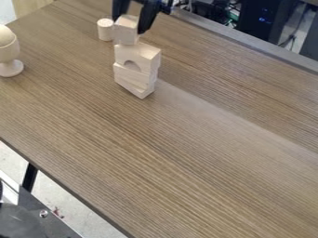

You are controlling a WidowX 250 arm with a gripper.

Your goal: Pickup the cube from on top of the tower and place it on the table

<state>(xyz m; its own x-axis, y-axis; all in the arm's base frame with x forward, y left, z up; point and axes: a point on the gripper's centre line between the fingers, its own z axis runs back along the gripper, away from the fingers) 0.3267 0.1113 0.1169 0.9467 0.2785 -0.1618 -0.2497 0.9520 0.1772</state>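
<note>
Wood-grain tabletop [186, 162] spreads across the foreground. At its far side, the black gripper [129, 26] has its fingers apart about the cube [126, 31] atop the block tower [136, 69]; whether they press it, I cannot tell. Near stands a wooden cylinder [105, 30]; farther left, an egg cup [9, 56]. Beyond are cables [231, 15] and blue lights [264, 19].

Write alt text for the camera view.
A black robot gripper is at a pale wooden cube topping a tower of blocks, one with an arched cut-out, on a brown wood-grain table. A short cylinder stands beyond the tower; a round-topped, footed wooden piece stands at the left edge.
</note>
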